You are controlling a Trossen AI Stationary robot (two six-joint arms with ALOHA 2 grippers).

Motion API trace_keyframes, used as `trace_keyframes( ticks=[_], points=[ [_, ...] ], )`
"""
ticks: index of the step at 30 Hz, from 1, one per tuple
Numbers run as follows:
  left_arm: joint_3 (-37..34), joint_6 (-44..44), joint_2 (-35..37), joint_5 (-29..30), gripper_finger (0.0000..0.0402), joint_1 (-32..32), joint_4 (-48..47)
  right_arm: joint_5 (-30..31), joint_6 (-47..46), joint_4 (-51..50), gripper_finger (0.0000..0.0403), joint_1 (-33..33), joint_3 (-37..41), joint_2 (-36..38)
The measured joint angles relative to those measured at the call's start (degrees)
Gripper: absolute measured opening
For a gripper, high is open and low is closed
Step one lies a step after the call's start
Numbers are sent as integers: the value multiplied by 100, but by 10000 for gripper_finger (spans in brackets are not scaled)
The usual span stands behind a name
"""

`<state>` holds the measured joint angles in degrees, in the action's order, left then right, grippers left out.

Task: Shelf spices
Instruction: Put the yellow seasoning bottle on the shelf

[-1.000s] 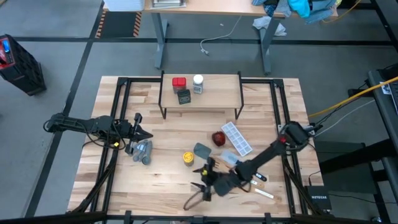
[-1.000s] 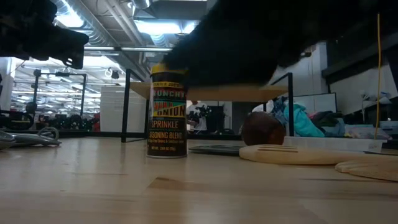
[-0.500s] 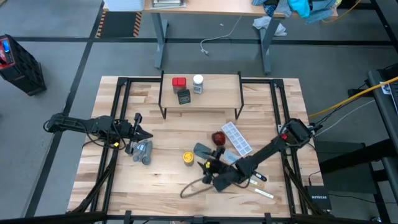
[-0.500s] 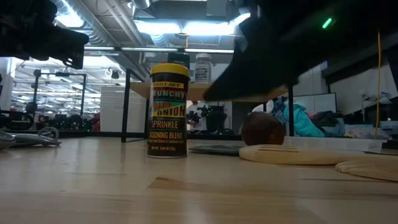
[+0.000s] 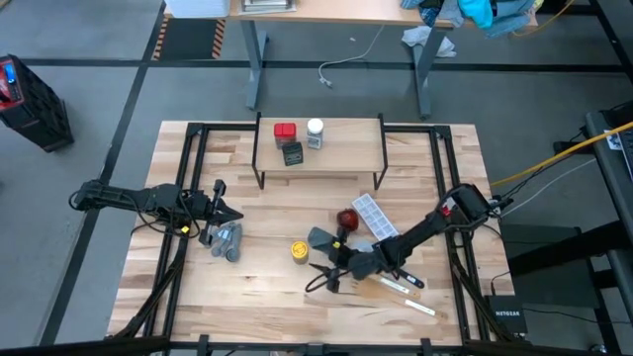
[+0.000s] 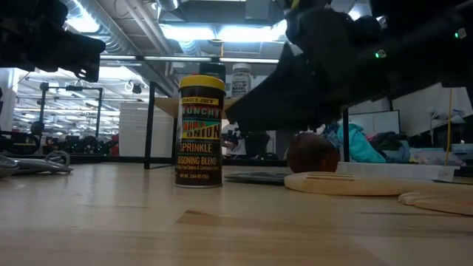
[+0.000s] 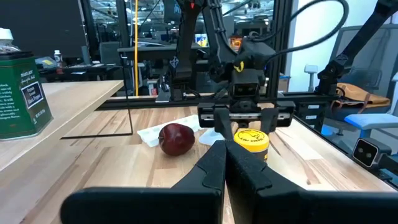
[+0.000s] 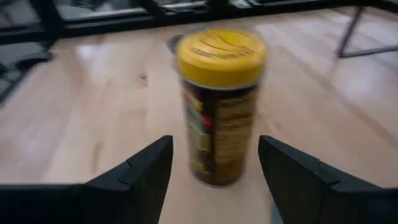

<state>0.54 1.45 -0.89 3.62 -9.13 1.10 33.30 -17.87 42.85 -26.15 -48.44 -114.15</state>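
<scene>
The right gripper (image 5: pixel 324 278), fingers spread, lined up on the yellow-lidded jar (image 5: pixel 299 250); it needed to straddle squarely before pinching

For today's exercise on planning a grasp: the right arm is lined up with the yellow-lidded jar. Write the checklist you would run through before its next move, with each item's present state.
1. Right gripper open wide enough for the yellow-lidded jar: ok, fingers spread either side of it.
2. Jar upright on the table: ok.
3. Jar already gripped: not ok, the fingers stand apart from it.
4. Free space on the shelf: ok, the part to the right of the white-capped jar, red tin and dark tin is bare.
5. Left gripper out of the way: ok, shut, at the table's left by the measuring spoons.
6. Apple clear of the approach: ok, by the ice-cube tray.
</scene>
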Motion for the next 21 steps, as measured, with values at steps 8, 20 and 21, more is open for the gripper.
trace_keyframes(
  ticks=[8, 20, 21],
  points=[
    [0, 0, 0, 0, 1, 0, 0, -899, 184, 125, 244, 404, -96, -37],
    [0, 0, 0, 0, 1, 0, 0, -1154, 175, 51, 244, 448, -339, -37],
    [0, 0, 0, -1, 1, -1, 0, -1199, 173, 39, 244, 448, -343, -52]
  ],
)
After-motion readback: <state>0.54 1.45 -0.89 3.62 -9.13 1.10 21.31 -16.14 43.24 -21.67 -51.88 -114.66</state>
